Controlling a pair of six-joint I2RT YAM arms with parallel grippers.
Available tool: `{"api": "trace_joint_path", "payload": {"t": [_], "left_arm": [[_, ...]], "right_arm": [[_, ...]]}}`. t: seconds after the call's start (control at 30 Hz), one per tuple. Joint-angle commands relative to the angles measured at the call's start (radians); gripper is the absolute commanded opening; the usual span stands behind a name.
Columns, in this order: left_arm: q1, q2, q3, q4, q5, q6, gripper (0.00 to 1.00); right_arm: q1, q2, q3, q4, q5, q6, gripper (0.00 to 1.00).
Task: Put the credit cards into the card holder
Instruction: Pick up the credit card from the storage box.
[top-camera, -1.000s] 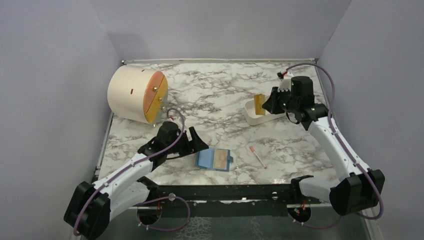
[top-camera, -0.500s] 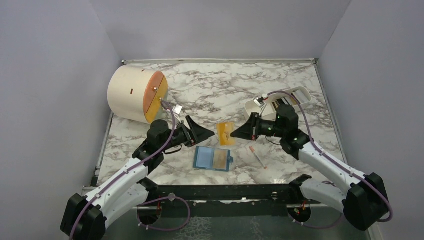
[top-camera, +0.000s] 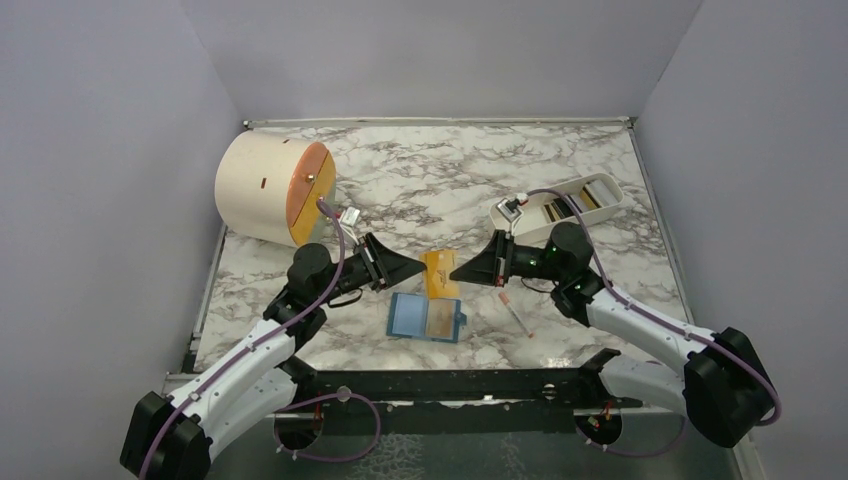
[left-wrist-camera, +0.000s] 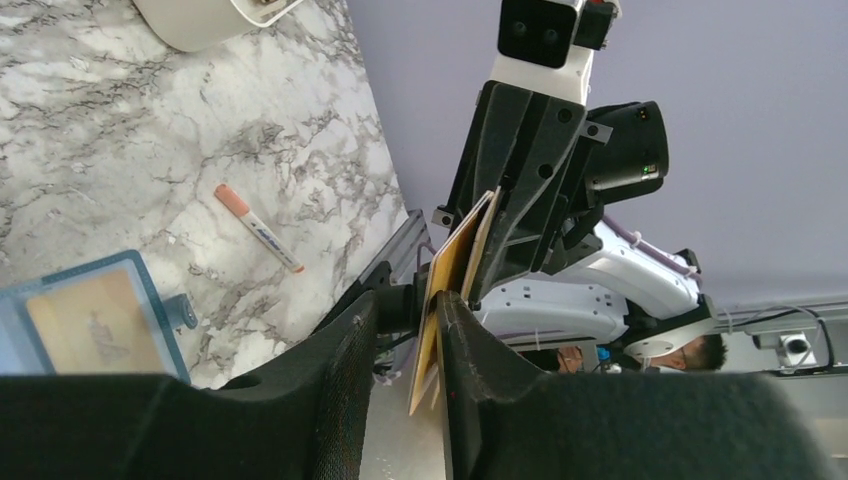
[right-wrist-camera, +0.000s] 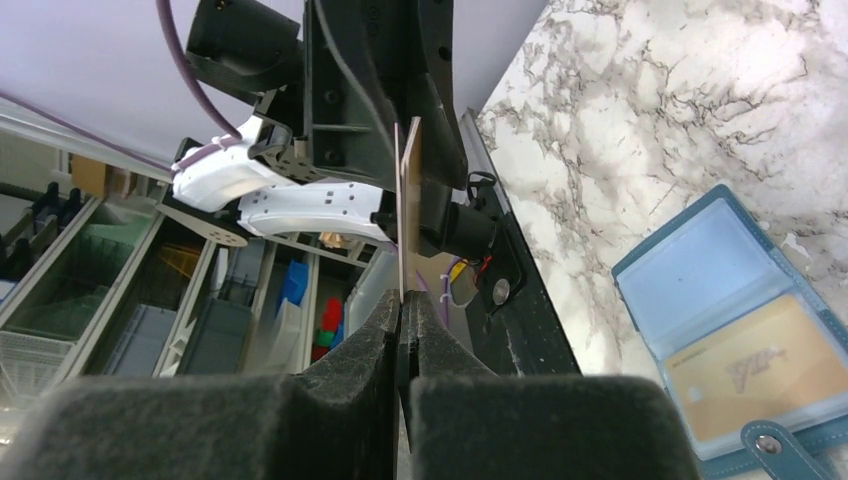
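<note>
Top view: right hand (top-camera: 458, 272) pinches a gold card (top-camera: 438, 273) upright near the open holder (top-camera: 408, 315); left hand (top-camera: 418, 268), part-spread, straddles its other edge.

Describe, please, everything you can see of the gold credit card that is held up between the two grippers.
The gold credit card is a thin, flat rectangle, plastic by its look, gold-yellow. It hangs in the air above the marble table, just beyond the open card holder. The right gripper is shut on one edge; the left gripper straddles the opposite edge, a gap showing on one side.
</note>
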Motion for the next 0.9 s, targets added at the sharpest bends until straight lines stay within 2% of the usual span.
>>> {"api": "trace_joint_path", "payload": {"t": [0.0,0.1,0.2,0.43,0.67,0.73,0.83,0.87], "left_arm": [[-0.003,-0.008,-0.016,0.066,0.032,-0.015,0.26],[-0.004,-0.008,-0.016,0.068,0.033,-0.003,0.19],[-0.003,-0.005,-0.021,0.070,0.035,0.000,0.17],[-0.006,0.011,-0.033,0.084,0.034,-0.006,0.26],[-0.033,0.039,-0.055,0.119,0.020,-0.019,0.27],[-0.038,0.046,-0.052,0.133,0.020,-0.021,0.22],[-0.040,0.046,-0.058,0.152,0.017,-0.025,0.00],[-0.040,0.045,-0.063,0.153,0.014,-0.026,0.00]], "right_arm": [[0.010,0.010,-0.009,0.073,-0.015,0.022,0.01],[0.010,0.016,-0.024,0.076,-0.012,0.024,0.01],[0.010,0.020,-0.041,0.096,-0.009,0.034,0.01],[0.012,0.053,-0.067,0.200,-0.018,0.085,0.01],[0.015,0.093,-0.095,0.308,-0.038,0.135,0.01],[0.017,0.097,-0.098,0.316,-0.040,0.138,0.01],[0.017,0.093,-0.099,0.311,-0.044,0.124,0.01],[0.017,0.086,-0.095,0.285,-0.039,0.111,0.01]]}}
